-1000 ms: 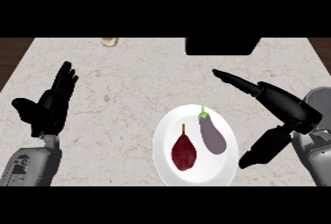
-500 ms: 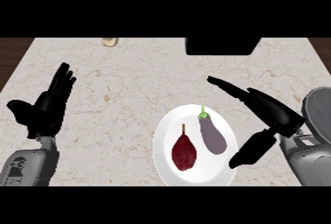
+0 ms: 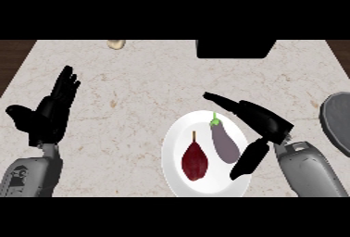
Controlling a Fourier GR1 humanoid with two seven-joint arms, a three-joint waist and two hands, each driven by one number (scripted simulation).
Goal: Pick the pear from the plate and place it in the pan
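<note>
Counter (image 3: 137,92): we see a pale marbled top filling most of the frame, with a dark strip showing past its left and right edges.
Plate (image 3: 176,139): white and round, lower centre; its lower rim is cut off at the bottom and its right rim is partly hidden by the right thumb.
Black block (image 3: 236,48): upper right of centre, cut off at the top; we cannot tell what it is.
Pan (image 3: 338,122): grey, at the right edge, only its left part in frame and no handle visible.
Right hand (image 3: 263,121): released, fingers straight toward the upper left over the plate's upper right rim, thumb spread down along the right rim, grasping nothing.
Left hand (image 3: 49,115): left side, open, fingers up, resting.
Eggplant (image 3: 224,143): purple, on the plate's right half, between the right fingers and thumb; we cannot tell whether the thumb touches it.
Pear (image 3: 195,159): dark red, stem up, on the plate just left of the eggplant, untouched.
Beige scrap (image 3: 115,44): top left of centre, cut off, too small to identify.
</note>
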